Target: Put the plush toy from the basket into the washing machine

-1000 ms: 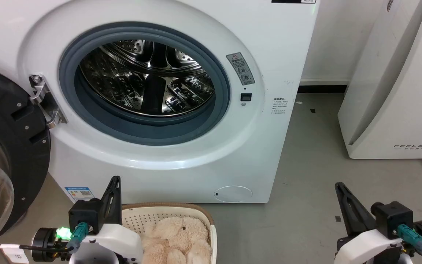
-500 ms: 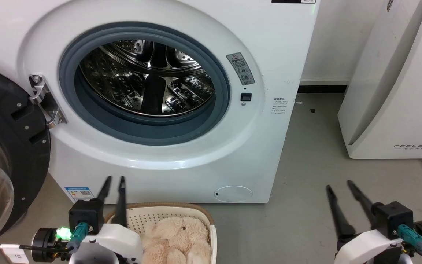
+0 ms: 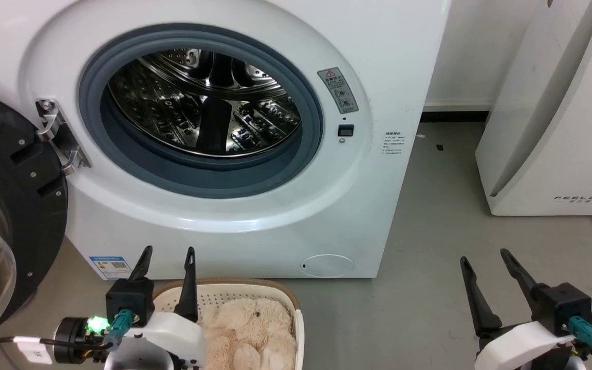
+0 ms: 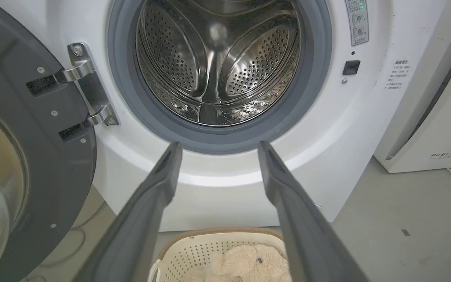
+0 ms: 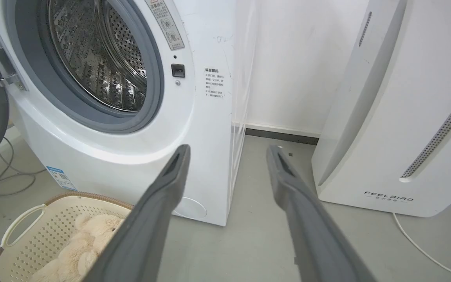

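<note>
Both my hands are waiting low in front of the washing machine (image 3: 378, 77). Its black-framed door (image 3: 13, 205) is hanging wide open on the hinge side, and the steel drum (image 3: 208, 103) is showing bare behind the grey gasket. My left hand (image 3: 168, 252) is hovering with its two dark fingers spread apart and nothing between them, pointing at the machine's porthole from just above the basket (image 3: 275, 285). My right hand (image 3: 483, 256) is likewise spread and empty, hanging off the machine's right front corner over the grey floor (image 3: 429, 231). Neither hand is touching anything.

The plush toy (image 3: 247, 329) is lying inside the basket, which is sitting on the floor right below the porthole, close to the machine's front panel. A rounded part bearing a small dark dot is lying at the end nearer the machine, and I am taking that for the head.

I am judging the toy to be light, soft and very squashy. Its shaggy pile is likely to give under my fingers before they are gripping anything firm, and its floppy limbs are likely to trail and snag on the basket rim or the machine's gasket. I am reckoning on a deep pinch across the thick body just behind the head, not on a limb or a tuft of fur.
</note>
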Available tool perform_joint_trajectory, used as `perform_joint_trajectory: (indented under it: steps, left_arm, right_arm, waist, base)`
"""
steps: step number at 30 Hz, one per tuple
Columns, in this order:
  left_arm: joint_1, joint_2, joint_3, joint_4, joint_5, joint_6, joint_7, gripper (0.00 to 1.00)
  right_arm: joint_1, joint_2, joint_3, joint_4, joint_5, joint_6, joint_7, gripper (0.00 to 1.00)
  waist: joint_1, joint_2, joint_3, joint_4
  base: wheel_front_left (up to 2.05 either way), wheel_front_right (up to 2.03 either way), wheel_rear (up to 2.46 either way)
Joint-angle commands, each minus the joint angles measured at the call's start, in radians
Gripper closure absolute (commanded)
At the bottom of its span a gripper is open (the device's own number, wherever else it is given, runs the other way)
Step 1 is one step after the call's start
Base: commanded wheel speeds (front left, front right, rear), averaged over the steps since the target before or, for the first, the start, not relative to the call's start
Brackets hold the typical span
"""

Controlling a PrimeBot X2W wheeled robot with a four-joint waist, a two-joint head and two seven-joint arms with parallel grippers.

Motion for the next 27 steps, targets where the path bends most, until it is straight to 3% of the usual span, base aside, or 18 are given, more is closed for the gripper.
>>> perform_joint_trajectory:
  steps: [1, 27]
  left_arm:
    - [-0.023, 0.004, -0.005, 0.016, -0.005, -0.002, -0.009, 0.00]
    - [-0.226, 0.054, -0.093, 0.385, 0.007, -0.053, -0.009, 0.00]
  right_arm:
    - [-0.013, 0.000, -0.005, 0.000, 0.009, 0.000, -0.009, 0.00]
    - [-0.078, 0.000, -0.026, 0.007, 0.050, 0.000, -0.063, 0.00]
  waist:
    - [0.0000, 0.0000, 0.004, 0.000]
    - [0.0000, 0.0000, 0.136, -0.036]
  base:
    - [0.00, 0.00, 0.00]
    - [0.00, 0.00, 0.00]
